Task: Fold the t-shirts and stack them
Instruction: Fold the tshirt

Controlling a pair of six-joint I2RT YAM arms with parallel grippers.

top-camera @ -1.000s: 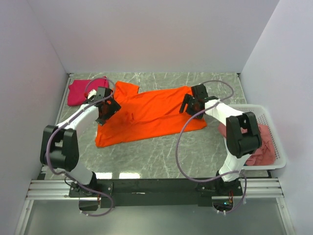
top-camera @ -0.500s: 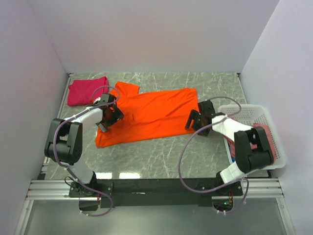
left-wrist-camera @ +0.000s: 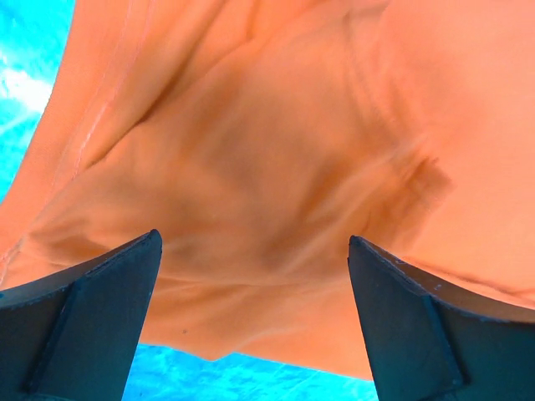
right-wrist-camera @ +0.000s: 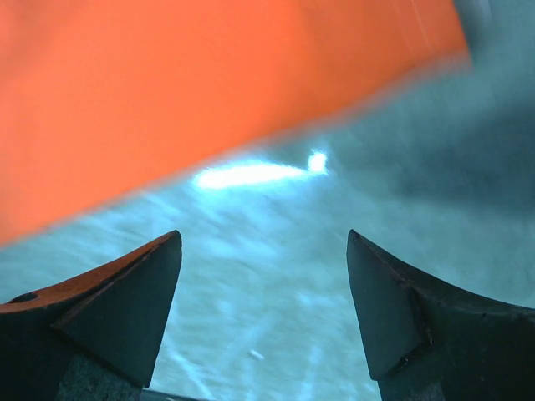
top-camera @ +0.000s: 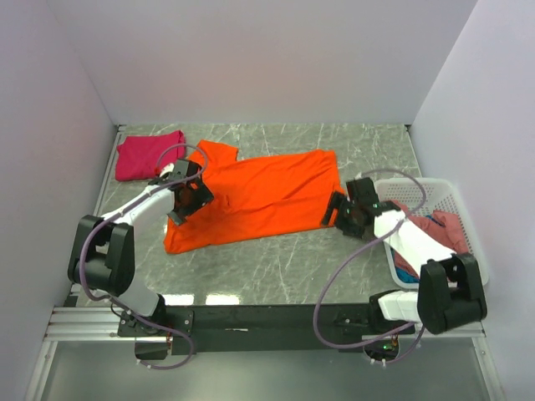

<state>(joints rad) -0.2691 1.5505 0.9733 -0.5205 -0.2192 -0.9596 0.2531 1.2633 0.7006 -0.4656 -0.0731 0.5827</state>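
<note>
Surface: grey marbled table [top-camera: 276, 263], with white walls on three sides.
Left gripper [top-camera: 185, 197]: fingers spread wide with nothing between them, low over the wrinkled left part of the orange shirt [top-camera: 259, 190].
Right gripper [top-camera: 343, 214]: fingers apart and holding nothing, over bare table just beside the orange shirt's right edge.
Orange shirt: spread out mid-table.
Pink shirt [top-camera: 148, 155]: folded in the far left corner, apart from the orange one.
Basket [top-camera: 443, 185]: white, at the right edge, with a rose shirt [top-camera: 441, 230] inside.
</note>
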